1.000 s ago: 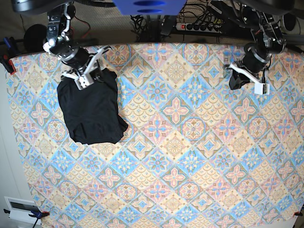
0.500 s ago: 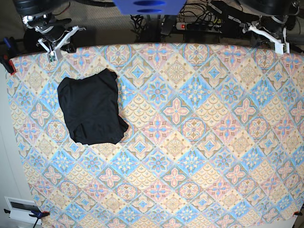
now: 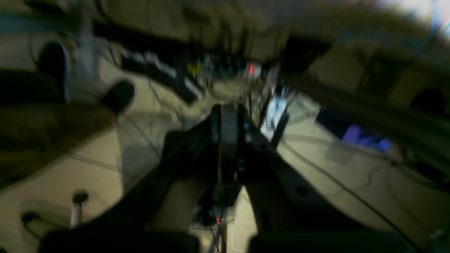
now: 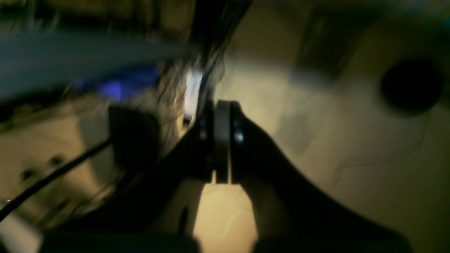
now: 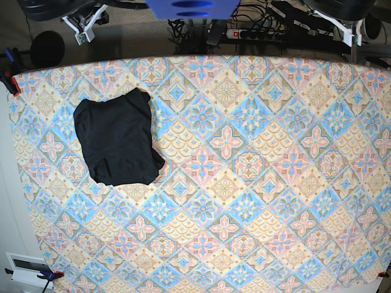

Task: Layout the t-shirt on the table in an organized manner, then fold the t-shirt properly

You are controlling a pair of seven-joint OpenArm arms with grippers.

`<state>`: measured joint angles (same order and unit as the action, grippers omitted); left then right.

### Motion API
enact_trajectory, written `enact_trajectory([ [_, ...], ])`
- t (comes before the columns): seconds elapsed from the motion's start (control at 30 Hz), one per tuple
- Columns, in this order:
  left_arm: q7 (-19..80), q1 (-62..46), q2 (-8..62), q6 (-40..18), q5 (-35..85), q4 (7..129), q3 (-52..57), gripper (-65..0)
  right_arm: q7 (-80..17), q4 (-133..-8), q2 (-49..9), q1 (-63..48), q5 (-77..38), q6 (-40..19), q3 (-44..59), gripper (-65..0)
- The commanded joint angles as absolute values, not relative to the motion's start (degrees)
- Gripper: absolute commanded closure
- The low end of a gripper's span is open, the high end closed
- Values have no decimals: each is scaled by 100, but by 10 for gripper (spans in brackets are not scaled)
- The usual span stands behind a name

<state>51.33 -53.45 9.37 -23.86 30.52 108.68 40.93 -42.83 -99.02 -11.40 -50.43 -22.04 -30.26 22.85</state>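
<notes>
Up at the far edge of the worktop, both sets of fingers are pressed together with nothing between them. The left wrist view, heavily blurred, shows the left gripper (image 3: pixel 227 116) with its dark fingers (image 3: pixel 215 123) meeting in a narrow seam, pointed out over a pale floor strewn with cables (image 3: pixel 337 182). The right wrist view, equally smeared, shows the right gripper (image 4: pixel 222 116) the same way, fingers (image 4: pixel 236 126) squeezed against a thin light strip, empty, with pale floor beyond. In the base view only white and black parts of each arm poke in past the far edge: the right gripper (image 5: pixel 84 24) above the far-left corner and the left gripper (image 5: pixel 348 27) above the far-right corner, both well apart from the cloth. The t-shirt (image 5: pixel 117 137) lies as a compact, roughly rectangular black bundle flat on the worktop (image 5: pixel 256 183), near the left edge and toward the far-left corner, its lower right corner flaring out slightly. A power strip (image 5: pixel 259 35) sits on the floor behind the far edge.
</notes>
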Motion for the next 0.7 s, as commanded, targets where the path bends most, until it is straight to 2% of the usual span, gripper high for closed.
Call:
enact_trajectory([
  [0.0, 4875, -5341, 980, -2396, 3002, 10738, 3925, -1, -4268, -9701, -1200, -5121, -2255, -3073, 2246, 0],
  [0.13, 4558, -4910, 1095, -2396, 2369, 9763, 3090, -1, -4268, -8725, -1200, -4462, -2229, -3073, 1877, 0],
  [0.27, 4435, -4356, 1112, -2387, 2229, 8611, 2695, -1, -4110, -7855, -1209, -4075, -2220, -3073, 1701, 0],
  [0.37, 3741, -4004, 1121, -2387, 2211, 7582, 2378, -1, -3653, -7187, -1209, -3855, -2097, -3073, 1543, 0],
  [0.53, 2730, -3477, 1323, -2387, 1938, 6343, 1262, -1, -3002, -5877, -1209, -3152, -1297, -3073, 1270, 0],
  [0.67, 1824, -2993, 1314, -2378, 1842, 5095, 752, -2, -2114, -4541, -1209, -2721, -1024, -3064, 1226, 0],
])
